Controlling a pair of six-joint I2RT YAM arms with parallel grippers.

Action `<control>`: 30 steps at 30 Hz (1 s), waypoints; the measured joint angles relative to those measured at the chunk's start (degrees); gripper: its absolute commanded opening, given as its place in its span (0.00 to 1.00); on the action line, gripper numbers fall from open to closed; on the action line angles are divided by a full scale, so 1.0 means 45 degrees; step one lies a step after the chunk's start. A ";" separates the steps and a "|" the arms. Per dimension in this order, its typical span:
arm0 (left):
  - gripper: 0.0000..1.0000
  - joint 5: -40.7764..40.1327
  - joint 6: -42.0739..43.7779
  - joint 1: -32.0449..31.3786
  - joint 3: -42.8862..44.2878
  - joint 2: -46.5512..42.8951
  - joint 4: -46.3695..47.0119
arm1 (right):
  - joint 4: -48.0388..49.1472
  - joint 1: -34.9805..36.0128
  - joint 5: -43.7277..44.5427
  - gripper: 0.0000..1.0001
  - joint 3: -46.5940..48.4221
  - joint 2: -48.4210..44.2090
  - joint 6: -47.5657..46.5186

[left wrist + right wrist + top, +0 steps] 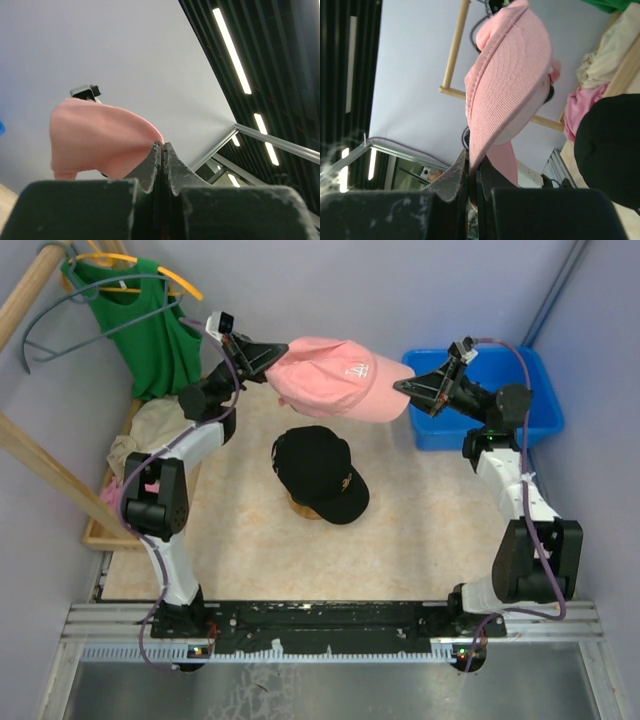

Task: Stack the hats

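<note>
The pink hat [335,375] with a white logo hangs in the air above the back of the table, stretched between both grippers. My left gripper [278,355] is shut on its rear edge; in the left wrist view the pink fabric [95,135] runs right into the closed fingertips [162,144]. On the other side, my right gripper [403,387] is shut on the brim, which in the right wrist view is pinched between the fingers [472,162] below the hat's crown [510,85]. Below, the black hat [320,470] sits on a tan hat [300,506] at mid-table.
A blue bin [540,390] stands at the back right behind the right arm. A green top [150,330] hangs on a hanger at the back left. A wooden tray [100,535] along the left edge holds cream [150,425] and pink cloths [125,485].
</note>
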 measured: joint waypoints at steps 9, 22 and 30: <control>0.12 0.1151 0.0257 0.0393 0.0729 -0.0403 -0.1321 | -0.6528 0.0073 -0.0505 0.00 0.1608 -0.0520 -0.4614; 0.42 0.2249 0.2186 0.2050 -0.0704 -0.1792 -0.2929 | -0.3458 0.0597 0.0233 0.00 0.2327 -0.0102 -0.0986; 0.45 0.3628 0.5756 0.2608 -0.4736 -0.3852 -0.5931 | -0.2769 0.0597 0.0510 0.00 0.3143 0.0087 -0.0024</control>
